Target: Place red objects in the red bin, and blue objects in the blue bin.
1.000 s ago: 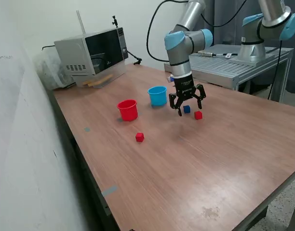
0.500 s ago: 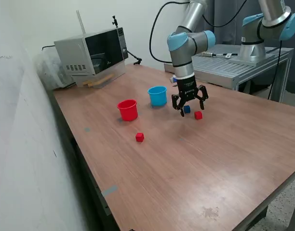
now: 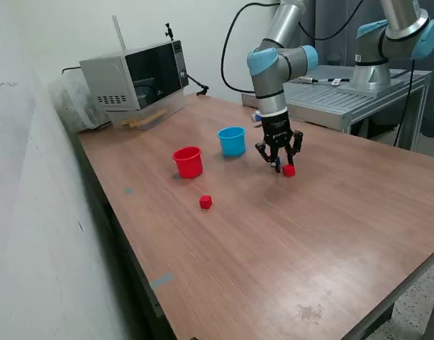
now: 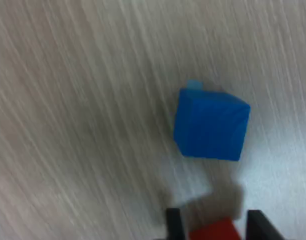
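My gripper (image 3: 282,165) is down at the table, to the exterior view's right of the blue bin (image 3: 232,140). In the wrist view a red cube (image 4: 215,232) sits between the two black fingertips (image 4: 173,223), which stand tight on either side of it. From outside, that red cube (image 3: 288,171) shows at the gripper's tip. A dark blue cube (image 4: 211,125) lies on the wood right beside it; the fingers mostly hide it in the exterior view. A second red cube (image 3: 206,202) lies alone in front of the red bin (image 3: 188,161).
A microwave (image 3: 135,79) stands at the back on the exterior view's left. A second arm (image 3: 394,35) is mounted on a metal stand (image 3: 345,99) behind the table. The table's edge (image 3: 132,262) runs close to the wall.
The gripper has shifted slightly toward the exterior view's right and its fingers have drawn together from wide open. The red cube near it has nudged a little.
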Controlling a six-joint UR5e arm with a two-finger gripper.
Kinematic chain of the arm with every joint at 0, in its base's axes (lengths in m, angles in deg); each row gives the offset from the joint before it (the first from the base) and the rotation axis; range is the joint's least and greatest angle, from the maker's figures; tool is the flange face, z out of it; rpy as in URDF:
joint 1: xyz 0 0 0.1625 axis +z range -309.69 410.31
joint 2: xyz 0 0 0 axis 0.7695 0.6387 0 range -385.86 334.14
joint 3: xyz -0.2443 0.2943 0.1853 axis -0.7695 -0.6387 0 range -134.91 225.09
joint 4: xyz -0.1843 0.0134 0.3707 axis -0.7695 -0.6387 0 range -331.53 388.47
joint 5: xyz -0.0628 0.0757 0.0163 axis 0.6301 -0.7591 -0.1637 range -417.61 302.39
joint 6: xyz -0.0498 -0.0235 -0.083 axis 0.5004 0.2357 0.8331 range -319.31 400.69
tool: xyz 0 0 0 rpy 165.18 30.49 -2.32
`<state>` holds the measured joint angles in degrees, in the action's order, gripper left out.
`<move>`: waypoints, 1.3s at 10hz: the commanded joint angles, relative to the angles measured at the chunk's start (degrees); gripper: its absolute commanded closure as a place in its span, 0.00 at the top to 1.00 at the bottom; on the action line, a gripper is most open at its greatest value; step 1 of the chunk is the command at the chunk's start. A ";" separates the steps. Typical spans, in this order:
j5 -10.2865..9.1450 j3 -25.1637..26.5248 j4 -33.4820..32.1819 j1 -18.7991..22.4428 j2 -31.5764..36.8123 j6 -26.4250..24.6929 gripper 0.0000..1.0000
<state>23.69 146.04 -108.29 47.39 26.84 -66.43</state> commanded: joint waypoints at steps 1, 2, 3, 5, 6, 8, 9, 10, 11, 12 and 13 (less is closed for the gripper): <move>0.35 -0.13 -0.08 0.01 -0.13 -0.02 0.00; 1.57 -0.22 -0.08 0.01 -0.14 -0.02 0.00; 2.28 -0.22 -0.08 -0.07 -0.14 -0.02 0.00; 2.55 -0.22 -0.08 -0.16 0.13 -0.02 0.00; 2.55 -0.13 -0.08 -0.25 0.74 -0.02 0.00; 2.55 0.04 0.36 -0.08 2.14 -0.02 1.00; 2.63 0.22 0.36 0.01 2.24 -0.02 1.00; 2.55 0.31 0.36 0.01 2.24 -0.11 1.00; 2.46 0.31 0.36 0.54 2.32 -0.72 1.00; 2.46 0.31 0.36 0.89 2.41 -1.24 1.00; 2.29 0.48 0.36 1.85 2.41 -1.42 1.00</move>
<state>26.16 146.30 -107.97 47.94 29.00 -67.07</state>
